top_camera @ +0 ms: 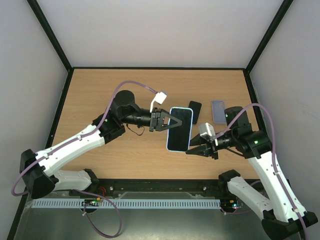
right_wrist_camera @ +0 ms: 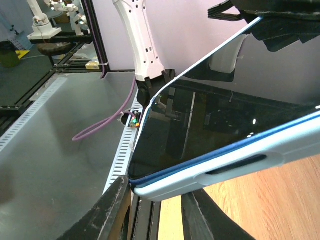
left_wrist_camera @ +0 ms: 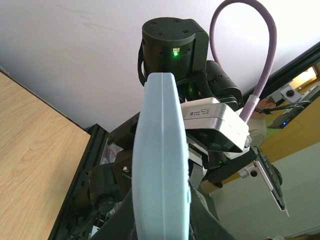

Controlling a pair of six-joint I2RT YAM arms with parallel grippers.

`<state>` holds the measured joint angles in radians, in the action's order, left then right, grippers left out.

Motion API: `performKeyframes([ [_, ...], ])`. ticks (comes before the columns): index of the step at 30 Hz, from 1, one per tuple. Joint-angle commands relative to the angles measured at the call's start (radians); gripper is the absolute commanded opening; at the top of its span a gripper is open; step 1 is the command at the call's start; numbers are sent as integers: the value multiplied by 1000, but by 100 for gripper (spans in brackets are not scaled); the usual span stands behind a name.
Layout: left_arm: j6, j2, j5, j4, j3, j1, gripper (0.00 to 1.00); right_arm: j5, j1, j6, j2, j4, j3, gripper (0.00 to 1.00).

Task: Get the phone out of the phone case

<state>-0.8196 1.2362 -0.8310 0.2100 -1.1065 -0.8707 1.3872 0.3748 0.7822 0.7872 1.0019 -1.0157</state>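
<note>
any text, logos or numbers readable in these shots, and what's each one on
No text in any view can be read.
Label on the white camera box on the right wrist: lines of print, too small to read.
Phone screen: dark, only reflections, no text.
Phone case: plain light blue, no brand or mark in view.

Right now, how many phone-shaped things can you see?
3: a light-blue cased phone held up by the left gripper, plus a black one and a bluish one lying flat beyond it. Arms may hide others.
</note>
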Motion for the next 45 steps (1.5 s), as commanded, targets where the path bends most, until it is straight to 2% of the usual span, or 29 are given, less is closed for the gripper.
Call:
performKeyframes([
  [1,-51,-7,-38,84,-12,-2,3,-37,6,1,-2,-32,-3,24],
  [7,-72,-16,-56,109,-2,-1,3,-56,6,-117,-6,-155,39,21],
  [14,-91,-20,-79,111,4,-4,3,-140,6,-327,5,-367,130,17],
  [23,-104,-34,-110,121,25,-7,3,-233,6,-458,57,-503,168,15],
  [24,-103,-35,-111,121,31,-7,3,-243,6,-488,65,-523,167,16],
  [27,-93,-43,-105,114,48,-8,3,-248,4,-565,78,-570,160,30],
  [33,-86,-50,-93,131,97,-13,3,-250,3,-741,90,-658,129,44],
  [37,-58,-49,-71,132,135,-31,3,-136,-11,-795,104,-662,98,53],
  [45,-17,-58,-24,134,213,-48,3,-69,-87,-1023,131,-790,75,55],
])
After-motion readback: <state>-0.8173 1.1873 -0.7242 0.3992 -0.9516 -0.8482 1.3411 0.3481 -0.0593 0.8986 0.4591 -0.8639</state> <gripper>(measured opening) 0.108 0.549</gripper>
